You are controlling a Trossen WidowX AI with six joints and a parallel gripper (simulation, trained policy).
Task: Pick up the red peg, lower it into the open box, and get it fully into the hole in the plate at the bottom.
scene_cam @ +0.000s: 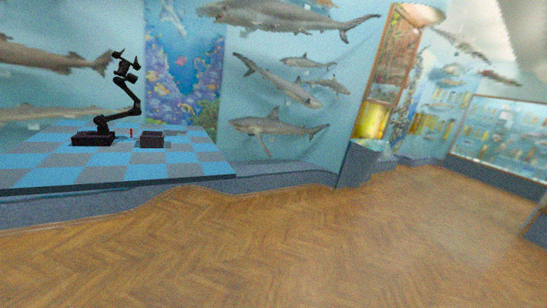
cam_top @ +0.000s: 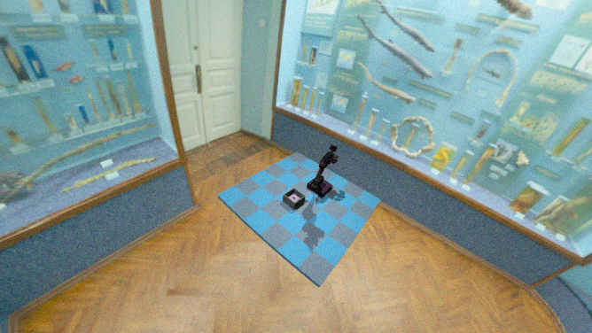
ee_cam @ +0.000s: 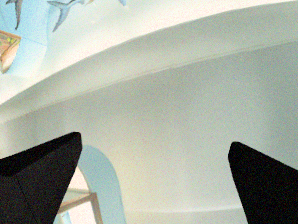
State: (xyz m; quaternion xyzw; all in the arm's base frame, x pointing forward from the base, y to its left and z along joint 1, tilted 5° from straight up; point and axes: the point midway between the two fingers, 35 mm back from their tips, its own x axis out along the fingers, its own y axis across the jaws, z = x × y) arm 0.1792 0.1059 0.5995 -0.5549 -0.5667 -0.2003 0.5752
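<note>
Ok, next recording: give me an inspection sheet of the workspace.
Surface: blue and grey checkered top.
Job's things: red peg upright on the surface, outside the box; open box beside it, a small dark spot on its pale bottom, too small to identify.
Clutter: nothing seen.
Pincer: pincer raised high, open, nothing between its fingers.
Cables: nothing seen.
Surroundings: herringbone wood floor, white door, glass display cases, mounted sharks.

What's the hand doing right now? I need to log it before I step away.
Black two-fingered hand: open, fingers wide apart, holding nothing.
</note>
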